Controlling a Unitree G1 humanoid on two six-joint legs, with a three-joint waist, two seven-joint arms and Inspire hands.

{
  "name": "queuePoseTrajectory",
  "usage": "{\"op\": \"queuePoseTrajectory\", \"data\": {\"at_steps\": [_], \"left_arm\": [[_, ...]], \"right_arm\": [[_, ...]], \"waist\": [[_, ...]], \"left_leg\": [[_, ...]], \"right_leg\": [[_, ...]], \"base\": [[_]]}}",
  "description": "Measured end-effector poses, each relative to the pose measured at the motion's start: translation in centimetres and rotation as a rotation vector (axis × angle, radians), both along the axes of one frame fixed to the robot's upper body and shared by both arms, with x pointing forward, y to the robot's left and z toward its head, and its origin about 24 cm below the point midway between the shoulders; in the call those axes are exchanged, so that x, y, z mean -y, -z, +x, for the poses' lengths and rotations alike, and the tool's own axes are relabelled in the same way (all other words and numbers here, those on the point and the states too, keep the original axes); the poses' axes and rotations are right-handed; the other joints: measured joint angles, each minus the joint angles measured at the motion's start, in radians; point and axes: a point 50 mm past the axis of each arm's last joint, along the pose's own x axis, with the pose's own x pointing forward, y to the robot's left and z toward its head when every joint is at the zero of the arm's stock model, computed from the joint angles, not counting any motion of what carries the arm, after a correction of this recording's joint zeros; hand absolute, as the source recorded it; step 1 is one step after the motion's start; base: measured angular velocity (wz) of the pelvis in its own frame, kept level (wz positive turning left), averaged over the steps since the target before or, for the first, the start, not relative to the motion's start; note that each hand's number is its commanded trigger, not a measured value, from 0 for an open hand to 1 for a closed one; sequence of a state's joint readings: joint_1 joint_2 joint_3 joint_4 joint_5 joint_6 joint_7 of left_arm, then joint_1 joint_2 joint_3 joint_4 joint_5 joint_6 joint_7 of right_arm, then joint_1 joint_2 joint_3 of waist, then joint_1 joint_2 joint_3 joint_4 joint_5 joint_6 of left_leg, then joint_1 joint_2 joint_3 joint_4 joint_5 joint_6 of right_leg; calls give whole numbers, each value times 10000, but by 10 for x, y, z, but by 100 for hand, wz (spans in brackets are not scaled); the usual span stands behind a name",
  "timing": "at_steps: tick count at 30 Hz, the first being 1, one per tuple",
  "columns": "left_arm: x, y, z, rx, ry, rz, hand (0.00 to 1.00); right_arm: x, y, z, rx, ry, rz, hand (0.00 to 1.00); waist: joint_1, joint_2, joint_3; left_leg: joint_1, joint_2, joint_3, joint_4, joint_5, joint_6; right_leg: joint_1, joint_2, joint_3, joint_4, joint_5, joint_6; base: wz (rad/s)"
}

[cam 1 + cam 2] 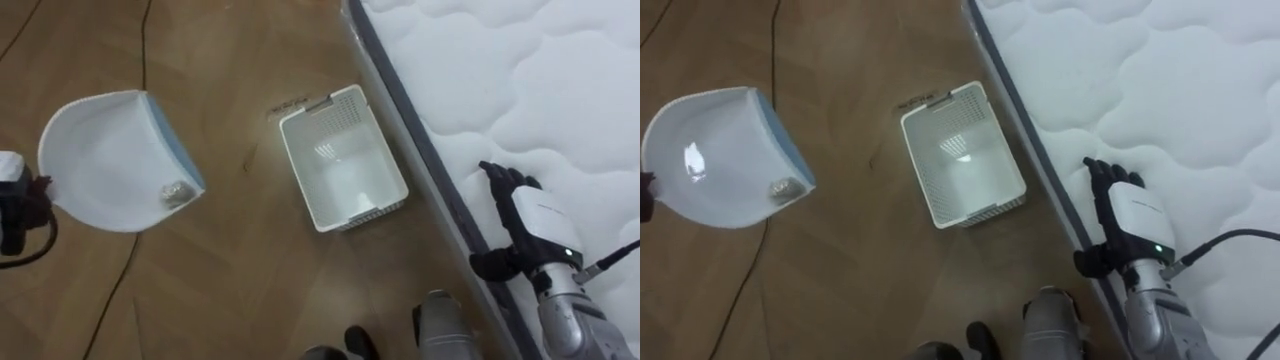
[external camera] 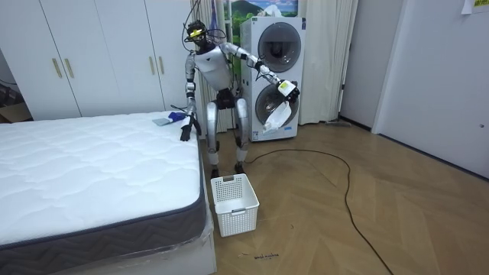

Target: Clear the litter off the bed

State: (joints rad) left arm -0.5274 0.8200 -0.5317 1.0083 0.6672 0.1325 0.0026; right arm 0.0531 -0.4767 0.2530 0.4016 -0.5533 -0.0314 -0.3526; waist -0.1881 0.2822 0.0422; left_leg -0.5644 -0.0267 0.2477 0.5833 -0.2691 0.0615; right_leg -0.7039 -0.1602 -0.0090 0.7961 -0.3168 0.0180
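While the left hand [image 1: 16,214] grips a white bag [image 1: 105,160] held out over the floor, the right hand [image 1: 528,222], fingers relaxed and straight, hangs at the bed [image 1: 540,90] edge. A basket [image 1: 343,158] stands between both hands.

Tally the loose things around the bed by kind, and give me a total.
Basket on the floor: 1
White bag in the left hand: 1
Blue item on the mattress: 1
Total: 3
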Motion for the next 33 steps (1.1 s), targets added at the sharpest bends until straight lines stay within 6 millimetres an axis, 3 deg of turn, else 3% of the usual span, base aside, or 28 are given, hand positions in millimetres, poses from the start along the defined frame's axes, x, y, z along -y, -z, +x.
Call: {"op": "queuePoseTrajectory", "data": {"at_steps": [3,5,8,9,12,15,21,25,33], "left_arm": [[2,-12,10,283,33,-74,100],[3,-15,13,381,55,-128,100],[0,-21,13,491,61,26,100],[-4,-24,12,437,39,192,100],[-10,-29,10,358,25,542,100],[-17,-37,7,471,-74,803,100],[-21,-40,4,221,68,1372,100],[-22,-38,1,-261,421,2116,100],[-19,-39,3,-614,948,2909,100]], "right_arm": [[2,-1,0,-1,28,-61,0],[3,-2,1,6,12,-74,0],[3,-5,3,106,-64,-119,0],[3,-6,4,173,-122,-151,0],[3,-8,5,329,-280,-114,0],[0,-11,8,487,-565,26,0],[-6,-15,11,503,-1099,264,0],[-10,-18,14,420,-1508,371,0],[-9,-21,15,295,-1843,585,0]], "waist": [[-2,218,72],[-28,367,69],[-143,676,89],[-261,837,135],[-569,1069,177],[-796,1171,195],[-1120,1053,293],[-1324,1006,278],[-1482,1011,272]], "left_leg": [[186,33,104,-22,2,-4],[391,33,209,-129,1,-3],[718,-26,417,-383,3,3],[857,-53,484,-454,1,6],[1389,-268,701,-841,24,39],[1679,-410,993,-1079,32,57],[2079,-552,1862,-1189,32,62],[2075,-540,2126,-1189,32,62],[2078,-518,2202,-1162,33,61]], "right_leg": [[187,44,44,-82,-30,-6],[327,48,109,-143,-30,-2],[470,29,279,-190,-52,41],[559,3,319,-195,-65,62],[787,-137,569,-101,-220,154],[786,-181,882,23,-364,245],[700,-219,1489,412,-665,351],[577,-211,1604,485,-708,334],[555,-197,1633,550,-740,320]], "base": [[-7],[-13],[-14],[-13],[-15],[-21],[-13],[-7],[-1]]}}
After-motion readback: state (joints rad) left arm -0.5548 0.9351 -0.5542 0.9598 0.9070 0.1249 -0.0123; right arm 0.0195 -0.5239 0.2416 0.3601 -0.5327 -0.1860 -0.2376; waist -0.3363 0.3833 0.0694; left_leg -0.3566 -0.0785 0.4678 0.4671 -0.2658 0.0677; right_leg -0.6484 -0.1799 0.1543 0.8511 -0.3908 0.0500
